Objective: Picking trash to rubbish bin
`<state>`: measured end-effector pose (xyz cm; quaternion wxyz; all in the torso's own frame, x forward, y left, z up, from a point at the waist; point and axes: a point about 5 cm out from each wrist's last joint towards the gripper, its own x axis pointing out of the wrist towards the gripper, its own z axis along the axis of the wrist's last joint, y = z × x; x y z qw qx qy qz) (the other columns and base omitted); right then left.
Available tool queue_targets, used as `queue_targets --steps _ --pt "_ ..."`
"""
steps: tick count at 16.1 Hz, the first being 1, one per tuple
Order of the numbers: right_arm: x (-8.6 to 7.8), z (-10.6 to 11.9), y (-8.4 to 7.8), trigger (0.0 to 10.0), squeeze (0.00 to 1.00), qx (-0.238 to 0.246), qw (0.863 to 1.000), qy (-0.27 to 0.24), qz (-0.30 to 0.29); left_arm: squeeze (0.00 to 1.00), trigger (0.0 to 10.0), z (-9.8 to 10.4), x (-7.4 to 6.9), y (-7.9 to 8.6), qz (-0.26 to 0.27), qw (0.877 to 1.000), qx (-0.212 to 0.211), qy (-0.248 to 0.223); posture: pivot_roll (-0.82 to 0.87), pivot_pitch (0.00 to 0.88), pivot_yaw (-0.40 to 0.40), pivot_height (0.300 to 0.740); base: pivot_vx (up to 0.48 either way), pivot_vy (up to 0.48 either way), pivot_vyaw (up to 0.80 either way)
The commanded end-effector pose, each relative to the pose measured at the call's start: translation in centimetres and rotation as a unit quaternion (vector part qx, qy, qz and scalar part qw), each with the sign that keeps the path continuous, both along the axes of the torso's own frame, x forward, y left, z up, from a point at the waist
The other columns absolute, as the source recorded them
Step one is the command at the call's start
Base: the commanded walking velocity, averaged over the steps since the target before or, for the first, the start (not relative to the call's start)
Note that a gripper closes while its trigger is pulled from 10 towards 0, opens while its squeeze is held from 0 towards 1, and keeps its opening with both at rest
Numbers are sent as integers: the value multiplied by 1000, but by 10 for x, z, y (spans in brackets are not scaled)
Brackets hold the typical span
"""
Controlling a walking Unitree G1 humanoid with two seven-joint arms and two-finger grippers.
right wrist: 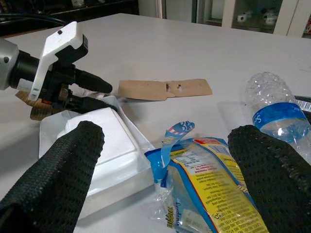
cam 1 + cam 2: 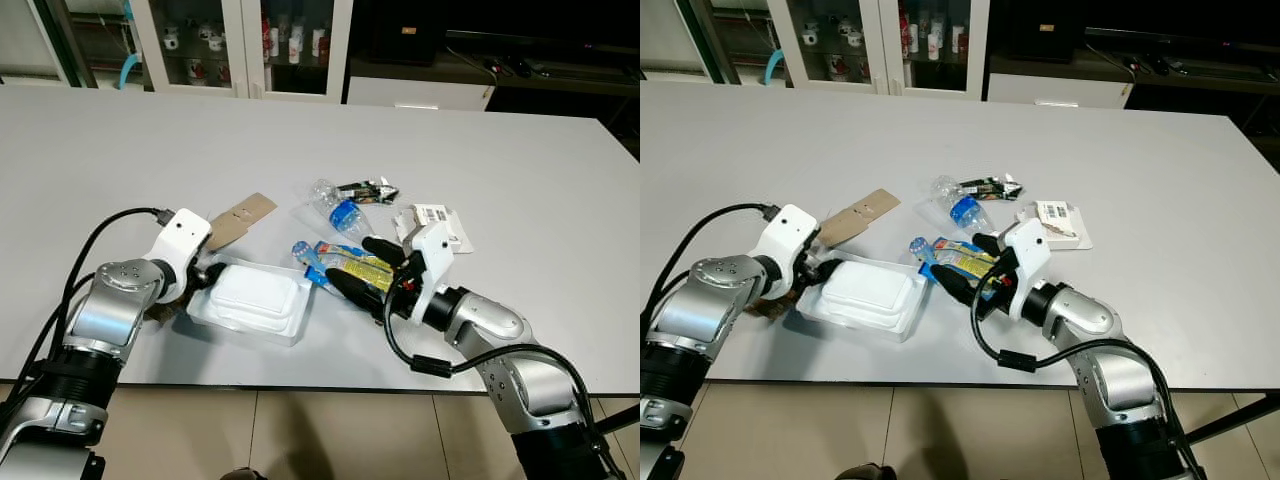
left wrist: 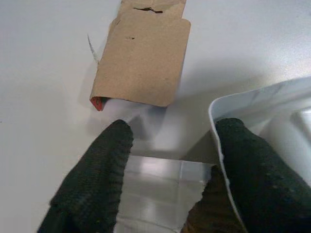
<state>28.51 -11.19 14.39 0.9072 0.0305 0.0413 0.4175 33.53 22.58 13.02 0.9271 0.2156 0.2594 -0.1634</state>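
Note:
Trash lies on a white table (image 2: pixel 300 130). A white lidded foam box (image 2: pixel 255 297) sits near the front edge. My left gripper (image 2: pixel 205 272) is open at the box's left end, and the box rim (image 3: pixel 218 131) stands between its fingers (image 3: pixel 97 170). My right gripper (image 2: pixel 350 260) is open and low over a yellow and blue snack wrapper (image 1: pixel 214 184), one finger on each side of it. A crushed clear bottle (image 2: pixel 340 208) with a blue label lies just beyond the wrapper. A flat brown cardboard strip (image 3: pixel 143 58) lies beyond the box.
A black wrapper (image 2: pixel 367 190) lies behind the bottle. A white labelled packet (image 2: pixel 435 222) rests to the right of it. Something brown and crumpled (image 2: pixel 160 315) lies under my left wrist. Glass cabinets (image 2: pixel 240 40) stand beyond the table's far edge.

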Motion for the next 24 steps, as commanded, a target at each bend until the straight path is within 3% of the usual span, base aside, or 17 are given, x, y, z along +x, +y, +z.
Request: queue_targets --steps 1,20,24 --pt "-2 2 -1 10000 0 2 1000 -2 -1 0 0 -8 -3 3 4 1000 14 20 -9 66 -47 740 0 0 0" --pt "-2 0 -2 10000 0 3 1000 2 -1 0 0 1 1 5 5 1000 16 -9 -8 63 -50 740 0 0 0" --pt "-2 0 -1 10000 0 4 1000 3 -2 0 0 9 4 -3 -4 999 -5 -41 -8 62 -51 740 0 0 0"
